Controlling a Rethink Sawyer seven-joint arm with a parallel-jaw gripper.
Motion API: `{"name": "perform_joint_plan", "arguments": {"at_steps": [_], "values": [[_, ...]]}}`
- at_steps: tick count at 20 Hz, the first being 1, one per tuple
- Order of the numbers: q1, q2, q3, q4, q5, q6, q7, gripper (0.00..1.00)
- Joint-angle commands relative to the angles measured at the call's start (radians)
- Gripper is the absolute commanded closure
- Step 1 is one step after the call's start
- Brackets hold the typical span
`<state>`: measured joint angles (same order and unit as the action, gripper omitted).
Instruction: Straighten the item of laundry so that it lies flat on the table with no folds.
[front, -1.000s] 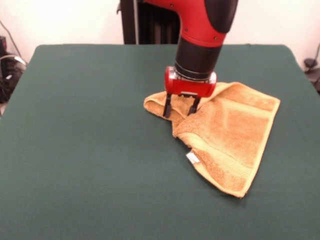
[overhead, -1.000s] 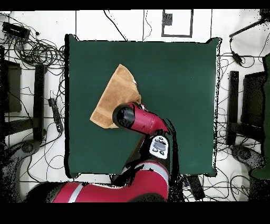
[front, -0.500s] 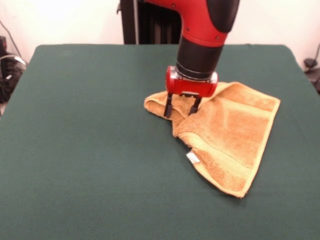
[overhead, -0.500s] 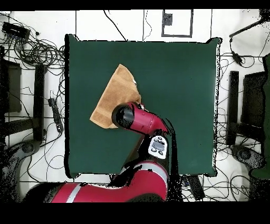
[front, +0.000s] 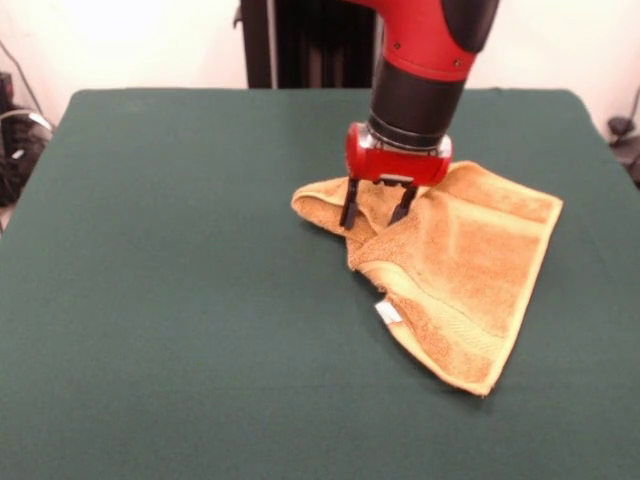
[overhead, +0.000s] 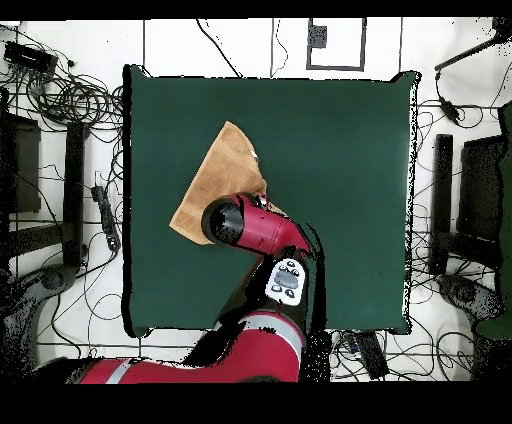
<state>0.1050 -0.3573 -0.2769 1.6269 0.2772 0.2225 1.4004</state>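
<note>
The orange-yellow towel lies on the right half of the green table, folded over on itself into a rough triangle, with a bunched fold at its left end and a small white tag at its near edge. My gripper hangs over that bunched left end. It is open, with both dark fingertips down at the cloth and nothing clamped between them. In the overhead view the towel shows as a tan triangle, and the red arm covers its lower corner and hides the gripper.
Dark green cloth covers the table all round the towel. Cables and equipment lie on the floor past the table's edges. A black stand rises behind the far edge.
The gripper has shifted a little to the right in the front view, still open over the towel's bunched end. The towel has barely moved.
</note>
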Motion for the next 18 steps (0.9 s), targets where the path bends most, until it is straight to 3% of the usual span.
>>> {"name": "perform_joint_plan", "arguments": {"at_steps": [1,18], "values": [[0.046,0.021,0.045,0.055,0.052,-0.005,0.297,0.00],[0.017,0.071,0.081,0.030,0.062,-0.042,0.288,0.00]]}}
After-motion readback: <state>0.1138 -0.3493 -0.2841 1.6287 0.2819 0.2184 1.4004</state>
